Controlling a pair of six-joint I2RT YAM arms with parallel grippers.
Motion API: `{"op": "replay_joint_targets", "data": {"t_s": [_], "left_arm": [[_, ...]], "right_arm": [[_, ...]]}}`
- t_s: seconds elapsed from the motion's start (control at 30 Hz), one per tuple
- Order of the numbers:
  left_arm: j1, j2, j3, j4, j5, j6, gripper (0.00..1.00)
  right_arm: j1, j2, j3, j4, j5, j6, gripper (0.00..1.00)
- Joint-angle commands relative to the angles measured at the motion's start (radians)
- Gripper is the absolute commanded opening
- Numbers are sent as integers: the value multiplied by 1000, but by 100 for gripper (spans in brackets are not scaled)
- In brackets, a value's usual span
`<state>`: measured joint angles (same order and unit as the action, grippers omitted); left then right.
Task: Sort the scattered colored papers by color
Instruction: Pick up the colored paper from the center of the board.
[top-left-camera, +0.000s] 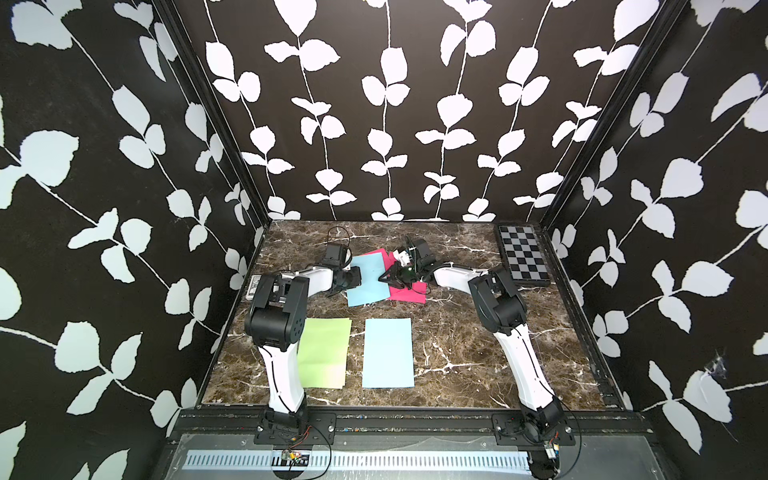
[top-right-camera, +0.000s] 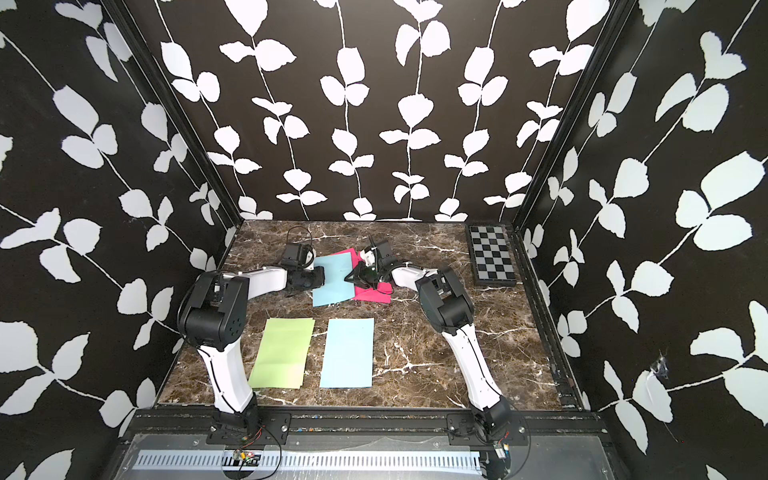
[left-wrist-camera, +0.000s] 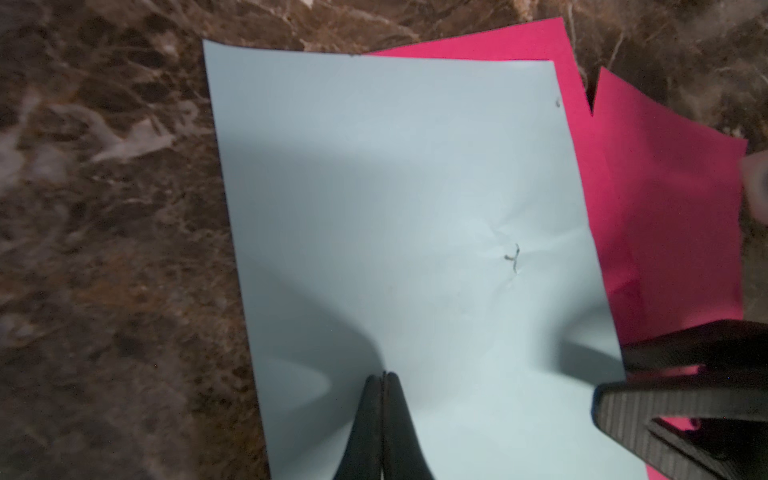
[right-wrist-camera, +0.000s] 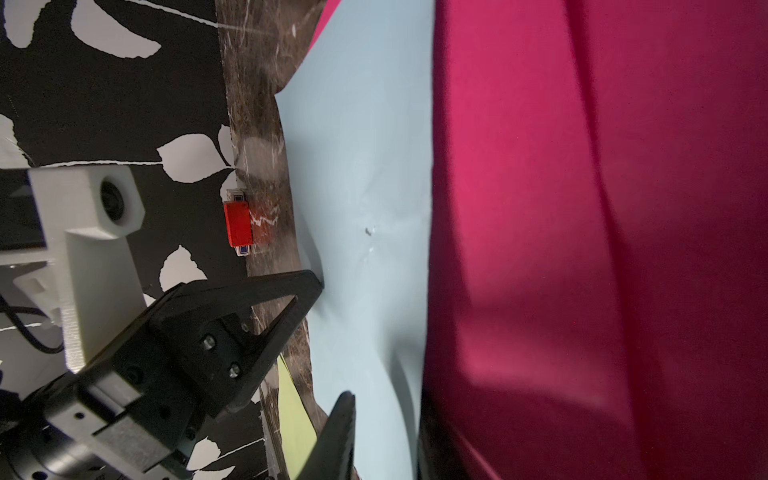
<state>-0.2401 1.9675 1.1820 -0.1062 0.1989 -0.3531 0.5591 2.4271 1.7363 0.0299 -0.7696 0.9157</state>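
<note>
At the back of the marble table a light blue paper (top-left-camera: 368, 280) (left-wrist-camera: 395, 187) lies over two overlapping magenta papers (top-left-camera: 409, 294) (left-wrist-camera: 665, 199). My left gripper (top-left-camera: 358, 279) (left-wrist-camera: 384, 376) is shut, its tips resting on this blue sheet near its left edge. My right gripper (top-left-camera: 384, 279) (right-wrist-camera: 384, 399) is at the sheet's right edge, its jaws a little apart, with the blue edge and magenta paper (right-wrist-camera: 582, 249) between them. Both of its fingers (right-wrist-camera: 340, 419) show. Nearer the front a light green paper (top-left-camera: 324, 353) and another light blue paper (top-left-camera: 388, 353) lie flat, side by side.
A black-and-grey checkerboard (top-left-camera: 523, 257) lies at the back right corner. A small card box with a red block (right-wrist-camera: 239, 224) stands by the left wall, mostly hidden behind my left arm in both top views. Walls enclose the table on three sides.
</note>
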Motion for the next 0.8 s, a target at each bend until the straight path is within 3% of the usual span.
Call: {"op": "replay_joint_targets", "data": {"t_s": [0.0, 0.4, 0.7, 0.77], "left_arm": [[2, 39, 16, -90, 14, 39, 0], [1, 70, 47, -106, 58, 53, 0], [2, 70, 31, -89, 70, 32, 0], [1, 65, 33, -89, 65, 28, 0]], "right_arm": [[2, 28, 28, -37, -29, -25, 23], [5, 30, -8, -15, -49, -31, 20], [5, 36, -18, 34, -41, 0, 0], [5, 38, -22, 53, -46, 12, 0]]}}
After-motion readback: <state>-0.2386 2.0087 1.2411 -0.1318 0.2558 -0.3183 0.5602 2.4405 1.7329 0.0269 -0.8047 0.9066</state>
